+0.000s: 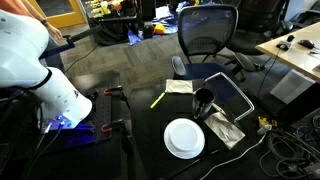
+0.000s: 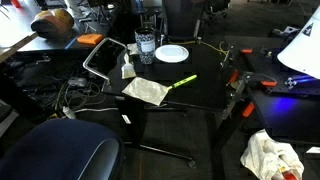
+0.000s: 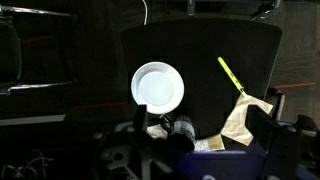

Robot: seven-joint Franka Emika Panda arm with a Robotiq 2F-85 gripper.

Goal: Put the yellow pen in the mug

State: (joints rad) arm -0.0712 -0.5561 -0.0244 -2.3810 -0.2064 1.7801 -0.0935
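The yellow pen [image 1: 157,99] lies flat on the black table [image 1: 150,135], one end by a crumpled brown napkin [image 1: 179,87]. It also shows in the other exterior view [image 2: 183,81] and in the wrist view [image 3: 231,75]. The dark mug [image 1: 204,100] stands upright behind the round white plate [image 1: 184,138]; it shows in the wrist view [image 3: 180,130] too. My gripper [image 3: 200,152] is high above the table, its dark fingers wide apart and empty at the bottom of the wrist view. It is near the top of one exterior view and out of view in the other.
A second crumpled napkin [image 1: 225,128] lies by the plate. An open U-shaped metal handle [image 1: 228,92] sits at the table's far side. An office chair [image 1: 208,35] stands behind the table. Cables trail on the floor [image 2: 70,95]. My white arm [image 1: 30,55] is beside the table.
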